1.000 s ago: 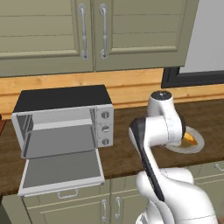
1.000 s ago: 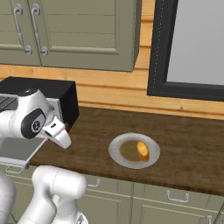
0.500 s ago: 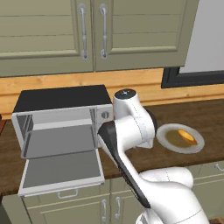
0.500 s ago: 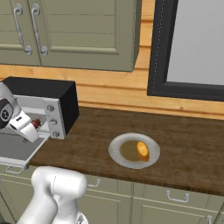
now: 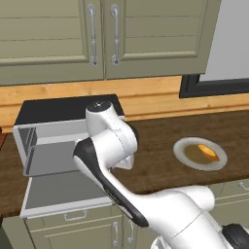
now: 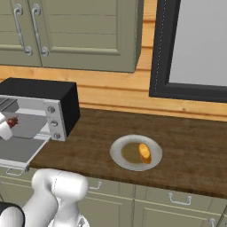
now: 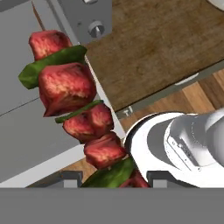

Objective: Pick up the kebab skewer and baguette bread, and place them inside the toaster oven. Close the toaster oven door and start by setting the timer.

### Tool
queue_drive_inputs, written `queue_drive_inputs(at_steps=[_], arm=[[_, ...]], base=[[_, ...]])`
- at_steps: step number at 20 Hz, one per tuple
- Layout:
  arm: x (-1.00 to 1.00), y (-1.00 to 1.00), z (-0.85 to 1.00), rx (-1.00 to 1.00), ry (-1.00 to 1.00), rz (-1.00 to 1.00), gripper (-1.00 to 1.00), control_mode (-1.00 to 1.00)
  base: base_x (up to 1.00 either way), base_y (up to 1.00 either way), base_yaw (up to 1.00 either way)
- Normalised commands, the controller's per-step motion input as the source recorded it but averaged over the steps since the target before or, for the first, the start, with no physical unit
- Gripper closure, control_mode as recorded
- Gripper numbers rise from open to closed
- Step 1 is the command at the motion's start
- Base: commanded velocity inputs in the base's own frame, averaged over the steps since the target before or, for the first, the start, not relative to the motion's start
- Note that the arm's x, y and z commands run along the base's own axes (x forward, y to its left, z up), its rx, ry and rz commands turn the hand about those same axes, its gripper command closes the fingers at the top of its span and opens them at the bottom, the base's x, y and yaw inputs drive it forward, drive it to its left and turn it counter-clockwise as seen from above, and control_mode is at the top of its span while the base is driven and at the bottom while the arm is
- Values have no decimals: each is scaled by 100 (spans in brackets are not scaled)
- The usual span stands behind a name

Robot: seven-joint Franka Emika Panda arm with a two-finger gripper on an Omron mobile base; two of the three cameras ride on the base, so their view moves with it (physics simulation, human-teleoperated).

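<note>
The arm is swinging leftward across the desk [image 6: 186, 146], carrying its load from the plate's side toward the toaster oven [image 6: 42, 104]; a second earlier its wrist was standing near the plate [image 6: 116, 153], and now it is arriving in front of the oven's open mouth. In the right base view the gripper [image 6: 5, 128] is sitting at the far left edge, just above the lowered toaster oven door [image 6: 17, 150], with a small red tip showing ahead of it. In the hand view the gripper [image 7: 114, 178] is clenching the kebab skewer [image 7: 76, 107] near its lower end, and the skewer is running up and away from the fingertips, its red meat chunks and green pepper pieces hanging over the grey door panel and the oven's front edge.

The baguette bread [image 6: 144, 152] is lying on the plate, well off to the gripper's right and untouched. The oven door is hanging fully open below the gripper, and the knob column [image 6: 53, 123] is sitting just to the gripper's right.

The carry therefore looks nearly done: the skewer is at the oven's threshold, not yet laid inside. Judging by this, the next step is pushing it into the cavity and letting go, then returning for the bread, with the door and timer left for after.
</note>
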Motion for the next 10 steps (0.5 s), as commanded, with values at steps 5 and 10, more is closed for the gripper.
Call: queue_drive_inputs(at_steps=[5,10], arm=[[32,97,-32,6,0,0,100,-100],[41,67,-31,3,-5,3,100,-100]], base=[[0,0,0],[0,0,0]])
